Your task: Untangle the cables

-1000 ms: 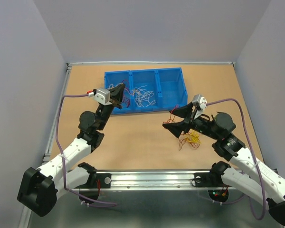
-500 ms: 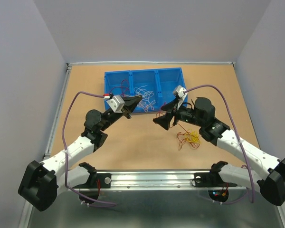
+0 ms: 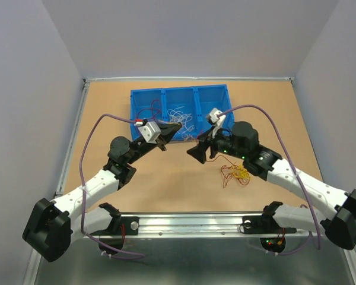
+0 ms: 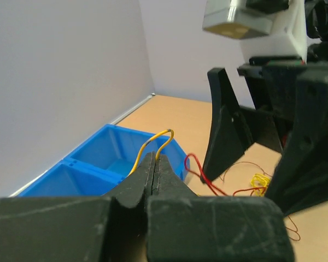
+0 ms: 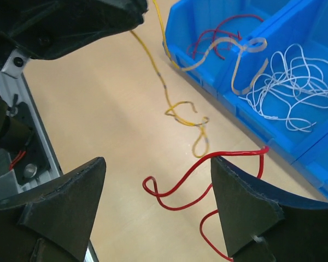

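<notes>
at bench [image 3: 166, 178] centre, left end effector [image 4: 154, 164] pinches a yellow wire [image 4: 165, 131]; right end effector [image 5: 158, 191] gapes beside a red wire [image 5: 240, 154]. some wires [image 3: 181, 119] lie sorted in the blue bin [image 3: 178, 89] at 12 o'clock; an unsorted tangle [image 3: 238, 173] lies at 4 o'clock.

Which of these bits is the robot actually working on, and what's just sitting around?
Part of the job:
- yellow wire, clamped in the left gripper
- red wire, beside the open right gripper
- tangled bunch on the table

Just there:
- blue bin, with white wires lying in it
- purple cables running along the arms
</notes>
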{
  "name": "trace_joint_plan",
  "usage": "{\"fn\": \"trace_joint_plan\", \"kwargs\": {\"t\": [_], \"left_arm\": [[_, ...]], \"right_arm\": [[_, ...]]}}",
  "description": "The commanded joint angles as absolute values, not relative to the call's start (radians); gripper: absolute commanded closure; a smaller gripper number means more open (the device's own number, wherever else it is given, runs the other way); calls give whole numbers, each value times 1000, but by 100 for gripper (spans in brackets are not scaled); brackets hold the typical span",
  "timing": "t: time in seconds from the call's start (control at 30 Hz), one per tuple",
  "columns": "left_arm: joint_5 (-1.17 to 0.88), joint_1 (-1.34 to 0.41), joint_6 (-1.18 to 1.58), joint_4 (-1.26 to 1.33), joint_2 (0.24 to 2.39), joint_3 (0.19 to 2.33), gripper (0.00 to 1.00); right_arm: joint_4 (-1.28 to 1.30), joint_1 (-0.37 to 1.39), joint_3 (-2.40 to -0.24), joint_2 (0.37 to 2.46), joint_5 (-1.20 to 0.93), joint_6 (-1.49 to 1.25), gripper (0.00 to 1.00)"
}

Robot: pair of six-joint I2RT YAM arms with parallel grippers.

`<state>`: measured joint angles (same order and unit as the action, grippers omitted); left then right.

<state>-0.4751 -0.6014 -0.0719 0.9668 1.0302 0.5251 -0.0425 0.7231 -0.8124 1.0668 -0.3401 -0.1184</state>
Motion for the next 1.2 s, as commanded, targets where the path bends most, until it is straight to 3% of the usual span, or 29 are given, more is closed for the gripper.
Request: {"fn": "trace_joint_plan", "kwargs": {"t": [0.0, 0.43, 0.67, 0.97, 1.17], "left_arm": [[-385, -604, -100, 1000, 1006, 565, 100], [-345, -604, -103, 1000, 1002, 561, 100], [-466, -604, -94, 989, 1008, 574, 100], [-689, -641, -113, 937, 1042, 601, 100], [-703, -684, -138, 905, 1014, 600, 100]], "right_arm": [[93, 818, -954, 1161, -45, -98, 17], [193, 890, -976, 1132, 218, -158, 19], [11, 890, -945, 1137, -42, 29, 15], [-374, 890, -757, 1054, -170, 123, 16], [-383, 890, -781, 1114, -250, 153, 20]]}}
